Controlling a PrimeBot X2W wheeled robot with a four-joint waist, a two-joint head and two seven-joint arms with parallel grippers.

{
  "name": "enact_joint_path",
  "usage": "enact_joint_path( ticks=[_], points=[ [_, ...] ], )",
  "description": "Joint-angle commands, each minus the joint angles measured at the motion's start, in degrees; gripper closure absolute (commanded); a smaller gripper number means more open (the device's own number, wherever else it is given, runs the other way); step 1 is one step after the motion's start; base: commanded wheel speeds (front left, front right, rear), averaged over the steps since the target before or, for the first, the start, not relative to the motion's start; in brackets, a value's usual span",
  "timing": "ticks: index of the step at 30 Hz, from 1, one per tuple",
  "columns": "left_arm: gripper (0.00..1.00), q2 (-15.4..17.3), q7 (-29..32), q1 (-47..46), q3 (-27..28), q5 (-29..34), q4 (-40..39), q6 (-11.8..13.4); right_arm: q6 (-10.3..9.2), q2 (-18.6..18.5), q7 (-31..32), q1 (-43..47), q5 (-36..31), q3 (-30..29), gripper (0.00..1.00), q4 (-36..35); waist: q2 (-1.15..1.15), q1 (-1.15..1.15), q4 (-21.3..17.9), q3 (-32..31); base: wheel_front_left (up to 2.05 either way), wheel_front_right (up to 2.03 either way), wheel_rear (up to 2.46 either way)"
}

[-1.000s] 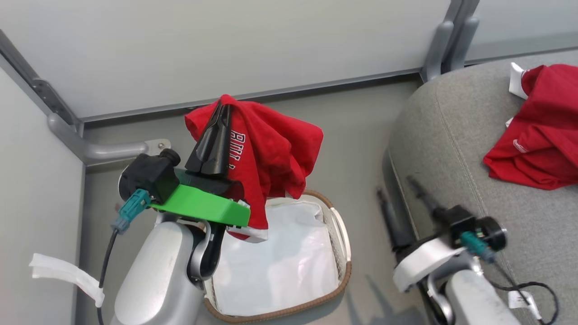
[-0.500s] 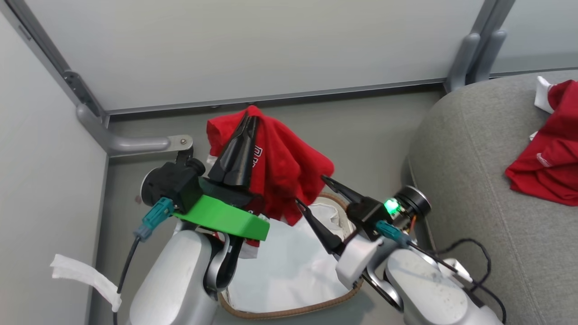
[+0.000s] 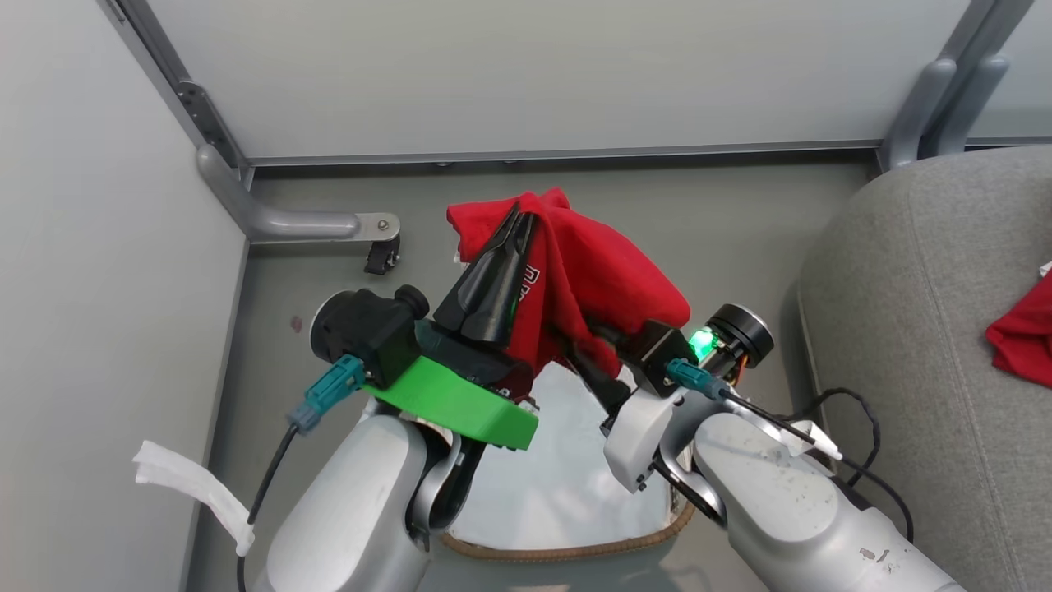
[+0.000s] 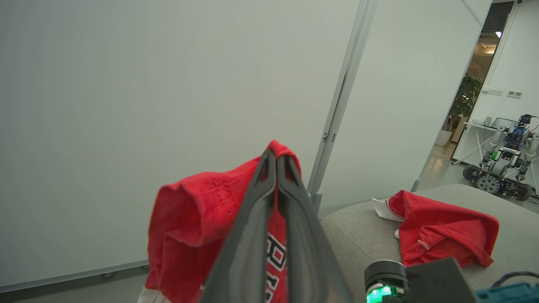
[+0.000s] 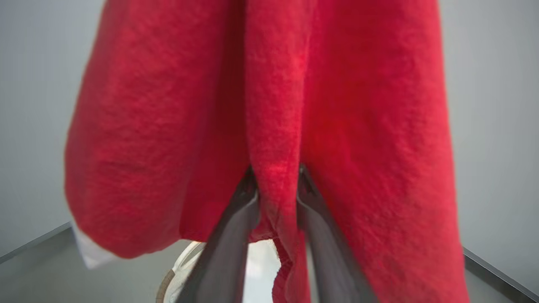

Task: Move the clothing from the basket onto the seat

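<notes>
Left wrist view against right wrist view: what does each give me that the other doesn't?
Left wrist view: the left pincer shut on the red jersey, white lettering showing, plus the grey sofa with another red garment lying on it. Right wrist view: the right pincer with a fold between its fingers, grip unclear, and the basket rim below. Shared: the hanging jersey.

Upper middle: the bare floor between the back wall and the hanging red shirt is open.
Upper left: a metal wall foot juts onto the floor.
Centre: the shirt, left arm and right arm crowd the space over the basket.
Right: the sofa blocks the way.
Left: the side wall stands close.
</notes>
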Motion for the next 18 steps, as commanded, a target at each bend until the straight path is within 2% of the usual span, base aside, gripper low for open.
enact_joint_path(
  ticks=[1,12,13,14,18],
  points=[
    [1.00,0.1,0.0,-0.8,0.2,-0.2,0.0,-0.1,-0.06,-0.2,-0.3,-0.1,0.6,0.2,1.00,0.1,0.00,0.00,0.5,0.1,0.00,0.00,0.00],
    [1.00,0.1,0.0,0.4,3.6,0.7,1.3,-0.1,-0.06,-0.2,-0.3,2.2,2.8,-2.8,1.00,-3.7,0.00,0.00,-1.8,1.4,0.00,0.00,0.00],
    [0.87,0.2,0.0,0.7,4.4,0.5,1.4,-0.1,-0.06,-0.2,-0.3,2.5,2.7,-3.3,1.00,-4.6,0.00,0.00,-2.1,1.5,0.00,0.00,0.00],
    [0.00,0.1,0.0,1.0,4.8,0.1,1.6,-0.1,-0.06,-0.2,-0.3,3.0,3.0,-4.0,1.00,-5.4,0.00,0.00,-2.4,1.5,0.00,0.00,0.00],
    [0.00,0.2,0.0,1.6,6.7,1.6,3.4,-0.1,-0.06,-0.2,-0.3,5.2,3.7,-7.6,1.00,-9.6,0.00,0.00,-4.7,1.6,0.00,0.00,0.00]
  ],
)
